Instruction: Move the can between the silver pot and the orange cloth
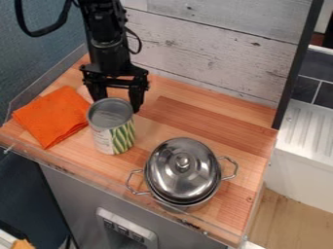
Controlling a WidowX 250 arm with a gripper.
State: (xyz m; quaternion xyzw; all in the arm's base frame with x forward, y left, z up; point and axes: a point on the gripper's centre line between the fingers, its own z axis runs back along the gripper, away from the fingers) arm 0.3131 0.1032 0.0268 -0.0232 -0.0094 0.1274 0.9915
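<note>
Gripper (118, 102) at upper left of the frame, fingers apart, at the can's far rim. Can (113, 132) upright, left of centre, between orange cloth (52, 115) at left and lidded silver pot (183, 170), lower centre.

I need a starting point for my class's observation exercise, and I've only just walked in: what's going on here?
A black robot arm is at work over a wooden counter. Its pincer is open at the back of an upright can; whether it touches the can is hard to tell. The can stands between the folded orange cloth and the silver pot, which has its lid on, so it is where the task wants it.
</note>
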